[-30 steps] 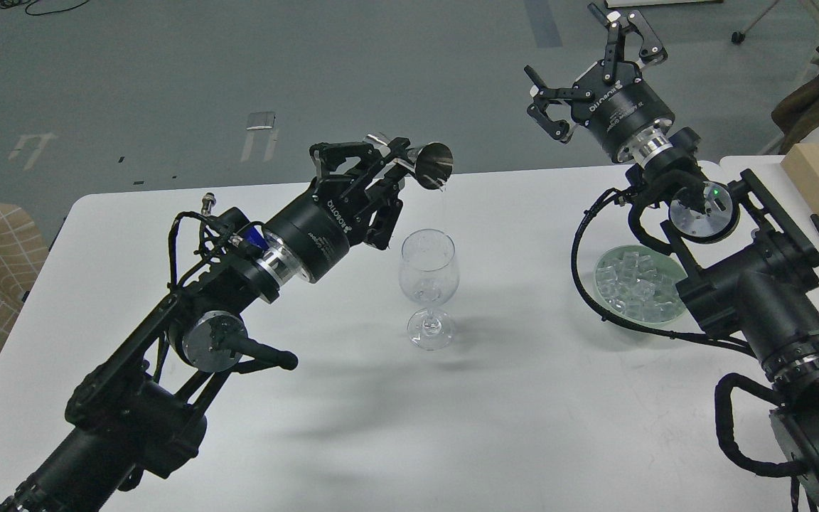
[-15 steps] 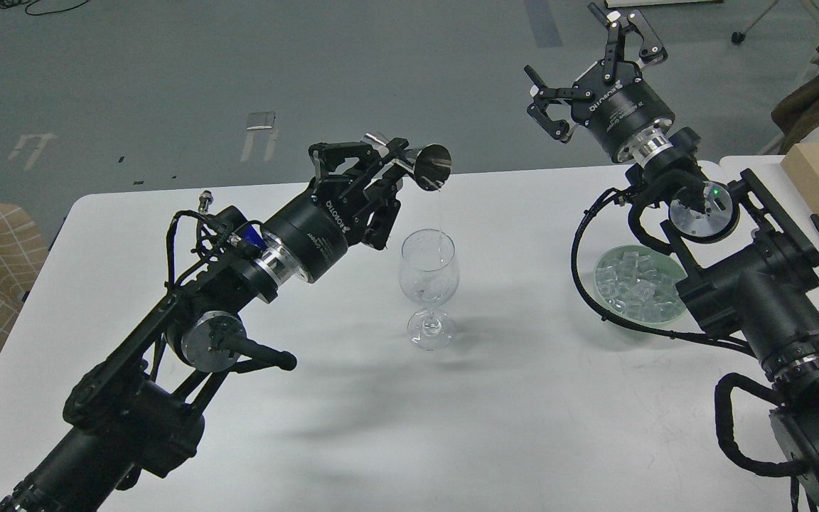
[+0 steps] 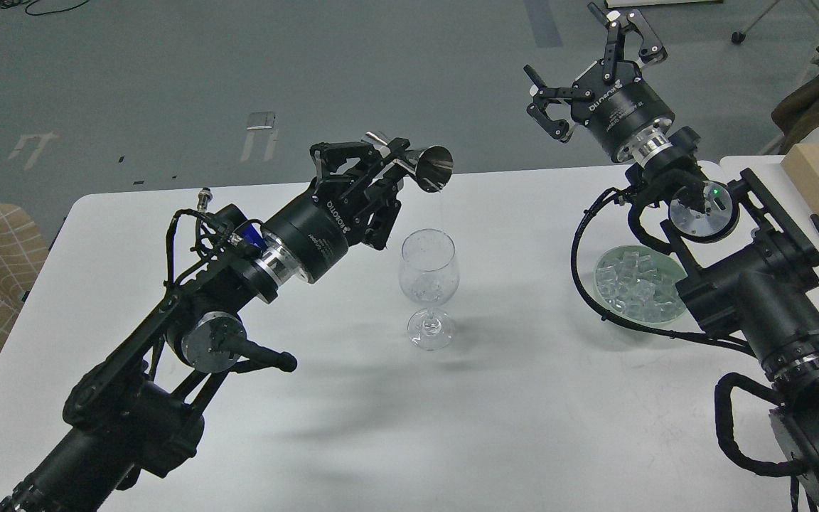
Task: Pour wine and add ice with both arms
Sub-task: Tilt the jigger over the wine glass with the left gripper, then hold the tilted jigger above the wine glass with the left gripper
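White desk (image 3: 537,427) fills the lower frame. Centre: wine glass (image 3: 429,286) standing upright, clear bits in its bowl — liquid or cubes, can't tell. Right of centre: pale green bowl (image 3: 605,274) heaped with ice (image 3: 635,288), partly behind the right arm. Left hand (image 3: 381,174), above and left of the glass, is clamped on a tilted metal jigger (image 3: 432,168), mouth facing the glass; no wine stream I can make out. Right hand (image 3: 594,64), upper right — fingers spread, holding nothing.
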### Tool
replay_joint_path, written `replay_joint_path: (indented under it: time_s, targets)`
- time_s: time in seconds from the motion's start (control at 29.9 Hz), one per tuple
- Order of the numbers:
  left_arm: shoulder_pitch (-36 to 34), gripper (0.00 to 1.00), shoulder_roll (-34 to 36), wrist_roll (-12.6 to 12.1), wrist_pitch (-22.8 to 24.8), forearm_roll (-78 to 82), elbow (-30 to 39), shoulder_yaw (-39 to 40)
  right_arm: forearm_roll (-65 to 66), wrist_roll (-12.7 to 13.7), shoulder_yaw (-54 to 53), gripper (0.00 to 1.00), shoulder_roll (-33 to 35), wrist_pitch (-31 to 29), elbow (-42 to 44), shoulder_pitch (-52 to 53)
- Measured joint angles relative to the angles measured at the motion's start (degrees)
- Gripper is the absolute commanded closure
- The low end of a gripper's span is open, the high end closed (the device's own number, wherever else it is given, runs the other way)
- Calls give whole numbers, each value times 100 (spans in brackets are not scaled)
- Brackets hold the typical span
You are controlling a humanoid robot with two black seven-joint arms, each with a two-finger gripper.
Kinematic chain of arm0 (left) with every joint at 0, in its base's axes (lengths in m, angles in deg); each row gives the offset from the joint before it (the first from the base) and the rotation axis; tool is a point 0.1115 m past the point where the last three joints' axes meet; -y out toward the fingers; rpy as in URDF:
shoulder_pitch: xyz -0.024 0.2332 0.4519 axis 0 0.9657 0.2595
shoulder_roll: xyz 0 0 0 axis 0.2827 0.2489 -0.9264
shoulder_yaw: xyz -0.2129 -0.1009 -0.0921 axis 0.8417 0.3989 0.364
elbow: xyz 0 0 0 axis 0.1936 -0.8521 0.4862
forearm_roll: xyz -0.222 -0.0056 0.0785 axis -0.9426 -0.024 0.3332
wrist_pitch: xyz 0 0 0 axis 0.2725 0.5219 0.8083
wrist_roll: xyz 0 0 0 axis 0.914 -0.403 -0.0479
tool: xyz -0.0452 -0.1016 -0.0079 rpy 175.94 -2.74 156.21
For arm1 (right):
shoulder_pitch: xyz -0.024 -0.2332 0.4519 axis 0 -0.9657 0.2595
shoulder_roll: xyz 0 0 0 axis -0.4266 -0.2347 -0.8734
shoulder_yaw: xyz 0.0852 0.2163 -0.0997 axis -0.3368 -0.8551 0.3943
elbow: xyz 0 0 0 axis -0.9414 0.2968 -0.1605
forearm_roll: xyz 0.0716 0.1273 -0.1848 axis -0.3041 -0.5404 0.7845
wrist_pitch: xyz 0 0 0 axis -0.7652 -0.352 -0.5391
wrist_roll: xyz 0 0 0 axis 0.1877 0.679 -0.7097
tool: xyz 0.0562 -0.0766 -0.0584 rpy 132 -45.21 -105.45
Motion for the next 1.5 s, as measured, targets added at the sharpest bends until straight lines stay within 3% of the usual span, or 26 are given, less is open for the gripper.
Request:
replay_joint_path:
  time_s: [1.5]
  targets:
    - [8,99,40,210,94,978,-4,17,0,0,-1,0,0,8,3,11]
